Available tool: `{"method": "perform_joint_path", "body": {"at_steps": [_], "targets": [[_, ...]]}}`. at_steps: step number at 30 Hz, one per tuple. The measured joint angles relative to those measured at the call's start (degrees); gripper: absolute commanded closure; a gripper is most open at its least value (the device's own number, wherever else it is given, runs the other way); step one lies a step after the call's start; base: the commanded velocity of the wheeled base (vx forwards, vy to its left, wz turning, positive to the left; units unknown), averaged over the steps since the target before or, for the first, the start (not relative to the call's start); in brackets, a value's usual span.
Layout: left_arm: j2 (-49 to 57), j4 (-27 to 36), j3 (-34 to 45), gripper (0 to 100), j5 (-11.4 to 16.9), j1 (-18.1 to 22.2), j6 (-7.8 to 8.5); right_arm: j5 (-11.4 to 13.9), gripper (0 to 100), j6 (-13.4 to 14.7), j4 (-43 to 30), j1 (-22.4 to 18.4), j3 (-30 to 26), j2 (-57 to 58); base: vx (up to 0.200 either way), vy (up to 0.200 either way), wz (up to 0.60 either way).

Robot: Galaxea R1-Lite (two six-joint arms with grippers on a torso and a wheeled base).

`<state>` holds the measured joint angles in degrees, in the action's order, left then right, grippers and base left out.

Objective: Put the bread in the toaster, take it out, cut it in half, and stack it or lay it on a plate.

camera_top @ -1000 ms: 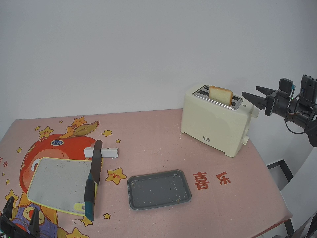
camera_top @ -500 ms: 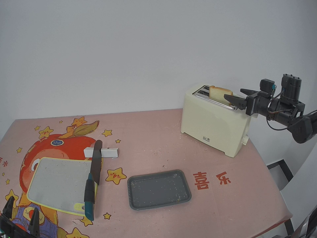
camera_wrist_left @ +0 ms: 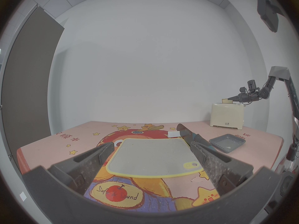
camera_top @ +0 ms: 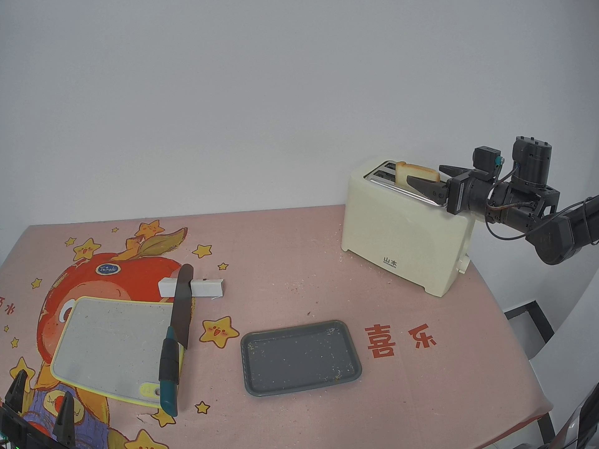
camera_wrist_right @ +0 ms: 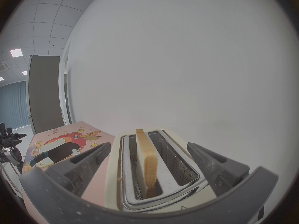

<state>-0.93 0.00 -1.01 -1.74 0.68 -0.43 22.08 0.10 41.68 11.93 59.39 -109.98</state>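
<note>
A toasted bread slice (camera_top: 414, 174) stands upright in the near slot of the cream toaster (camera_top: 405, 235) at the table's back right. My right gripper (camera_top: 435, 178) is open over the toaster's right end, one finger on each side of the slice's edge, apart from it. In the right wrist view the bread (camera_wrist_right: 147, 162) rises from the toaster (camera_wrist_right: 187, 168) on the line between the fingers of the right gripper (camera_wrist_right: 148, 146). My left gripper (camera_top: 42, 389) is open and holds nothing at the table's front left corner, and the left gripper (camera_wrist_left: 151, 146) faces the cutting board (camera_wrist_left: 152, 154).
A grey tray-like plate (camera_top: 301, 357) lies at the table's front centre. A cutting board (camera_top: 109, 344) lies front left, with a teal-handled knife (camera_top: 174, 335) along its right edge, blade propped on a white block (camera_top: 208, 287). The table edge runs just right of the toaster.
My right gripper has moved left from beyond the toaster's right side to over its slots, and its open fingers now flank the bread. The left arm has stayed still.
</note>
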Motion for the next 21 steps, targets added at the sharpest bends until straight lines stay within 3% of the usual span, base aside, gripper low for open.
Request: {"method": "perform_joint_path", "body": {"at_steps": [3,4,21], "targets": [[0.0,0.0,0.0,0,0.0,0.0,0.02,-0.35,0,-0.05,-0.02,0.11,0.0,0.0,0.0,0.0,0.0],[0.0,0.0,0.0,0,0.0,0.0,0.02,-0.62,100,-0.1,-0.11,0.11,0.04,-0.02,0.0,0.0,0.0],[0.0,0.0,0.0,0,0.0,0.0,0.0,-1.19,100,-0.3,-0.24,0.29,0.26,-0.35,0.0,0.0,0.0]]}}
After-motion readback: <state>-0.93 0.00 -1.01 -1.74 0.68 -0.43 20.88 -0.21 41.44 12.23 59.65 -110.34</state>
